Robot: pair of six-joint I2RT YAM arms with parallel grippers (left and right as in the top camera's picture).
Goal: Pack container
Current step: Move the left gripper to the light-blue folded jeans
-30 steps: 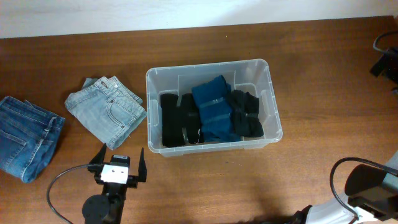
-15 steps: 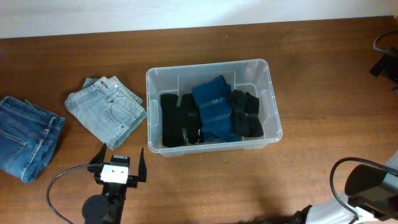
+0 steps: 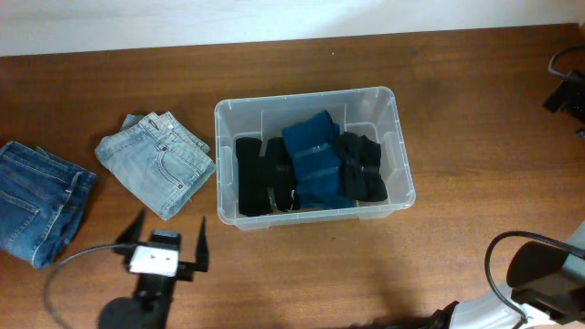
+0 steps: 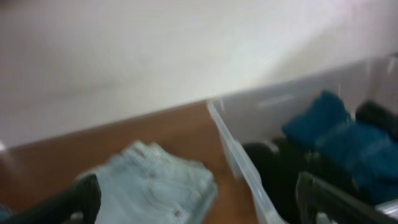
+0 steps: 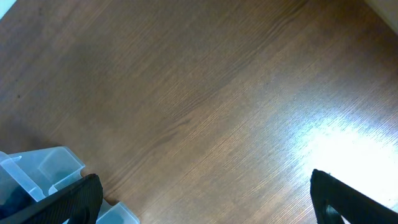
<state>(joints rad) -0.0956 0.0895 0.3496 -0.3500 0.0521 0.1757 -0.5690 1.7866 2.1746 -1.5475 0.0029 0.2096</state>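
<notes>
Lying far left are dark jeans point(image 3: 32, 201), then light jeans point(image 3: 155, 160), then at centre the container point(image 3: 306, 94) holding black clothes point(image 3: 260, 174), blue clothes point(image 3: 315, 164) and a black bundle point(image 3: 361, 169), while the left gripper point(image 3: 174, 217), lower left, and the right gripper point(image 5: 204, 177) both have jaws spread wide, gripping nothing.

The left wrist view is blurred, smearing the container point(image 4: 236, 158) and light jeans point(image 4: 155, 186). Overhead, the dark jeans point(image 3: 37, 210) are cut off at nine o'clock, the right arm point(image 3: 539, 270) at five o'clock.
</notes>
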